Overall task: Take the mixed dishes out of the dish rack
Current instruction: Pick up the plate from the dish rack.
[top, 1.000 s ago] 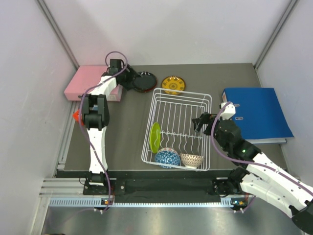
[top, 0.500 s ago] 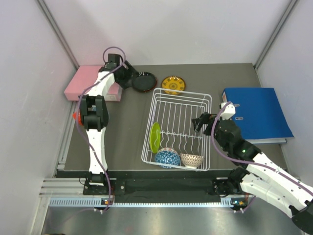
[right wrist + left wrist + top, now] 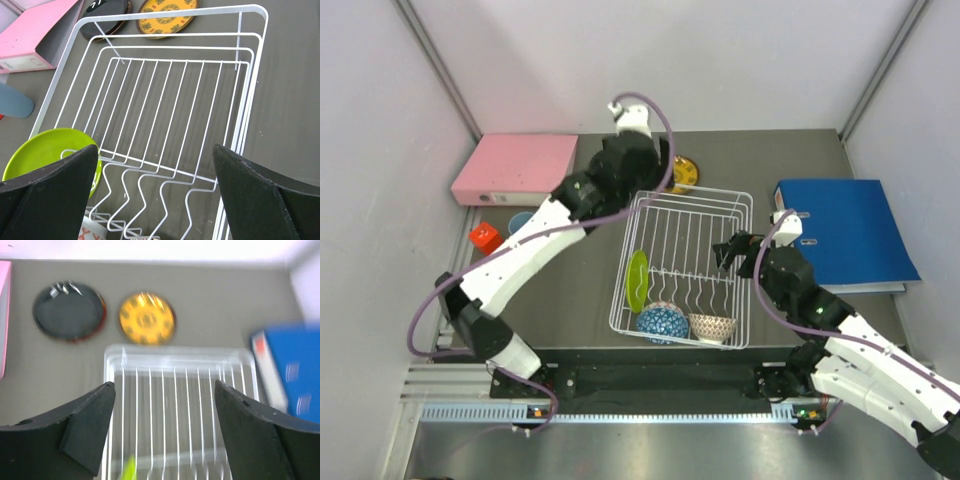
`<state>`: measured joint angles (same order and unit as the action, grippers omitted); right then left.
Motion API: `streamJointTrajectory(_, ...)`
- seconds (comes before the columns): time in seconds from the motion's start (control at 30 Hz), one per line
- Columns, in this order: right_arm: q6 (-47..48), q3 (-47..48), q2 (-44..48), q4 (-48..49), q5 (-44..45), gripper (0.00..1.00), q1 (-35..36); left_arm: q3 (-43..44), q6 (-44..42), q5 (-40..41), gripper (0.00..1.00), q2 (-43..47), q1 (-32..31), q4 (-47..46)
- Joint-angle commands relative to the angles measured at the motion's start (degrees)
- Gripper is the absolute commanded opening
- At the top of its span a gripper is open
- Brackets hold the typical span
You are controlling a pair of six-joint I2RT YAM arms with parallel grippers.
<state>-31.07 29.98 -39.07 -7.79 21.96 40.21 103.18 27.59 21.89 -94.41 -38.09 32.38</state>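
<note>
The dark desk (image 3: 585, 290) carries everything here, with two arms over it. The left arm stretches diagonally to the far end of the one white wire dish rack (image 3: 685, 235), and the left hand (image 3: 163, 390) hovers there with its jaws spread wide and nothing between them. The right hand (image 3: 155, 150) sits over the rack's right side, its jaws also wide and holding nothing.

Two binders lie flat on the desk. The pink one (image 3: 515, 168) is at the far left, and the blue one (image 3: 845, 232) is to the right of the rack.

I count three small round plates. The lime green plate (image 3: 637, 280) stands on edge in the rack, against its left side. The dark red plate (image 3: 69, 311) and the yellow patterned plate (image 3: 146, 318) lie flat side by side on the desk, just beyond the rack's far rim.

There are three bowls, all in the near end of the rack. The blue patterned bowl (image 3: 662, 322) is on the left, and the beige patterned bowl (image 3: 712, 326) sits just beside it, with a white and red patterned one behind the blue one.

One pale blue cup (image 3: 521, 221) sits on the desk to the left, near the pink binder. One small red cube (image 3: 485, 238) is just beside it.

That makes four dishes in the rack and three out on the desk.
</note>
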Motion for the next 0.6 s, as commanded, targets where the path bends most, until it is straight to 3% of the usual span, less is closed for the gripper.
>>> streamJointTrajectory(0.0, 0.84, -0.18, -0.39, 2.08, -0.42, 0.97, -0.83, -12.62, -4.15, 19.59, 0.83, 6.42, -6.02, 7.78)
streamJointTrajectory(0.13, 1.1, -0.71, -0.3, 1.64, -0.86, 0.97, -0.83, -24.94, -0.01, 24.77, 0.82, 15.81, -14.27, 11.82)
streamJointTrajectory(0.27, 1.28, -1.06, -1.01, 1.99, -1.04, 0.97, -0.74, -27.59, 5.79, 26.62, 0.8, 19.0, -18.68, 19.72)
streamJointTrajectory(0.57, 0.13, -0.36, -2.15, 2.08, -1.92, 0.96, -0.74, -32.33, 12.57, 22.68, 0.74, 18.65, -23.26, 21.06)
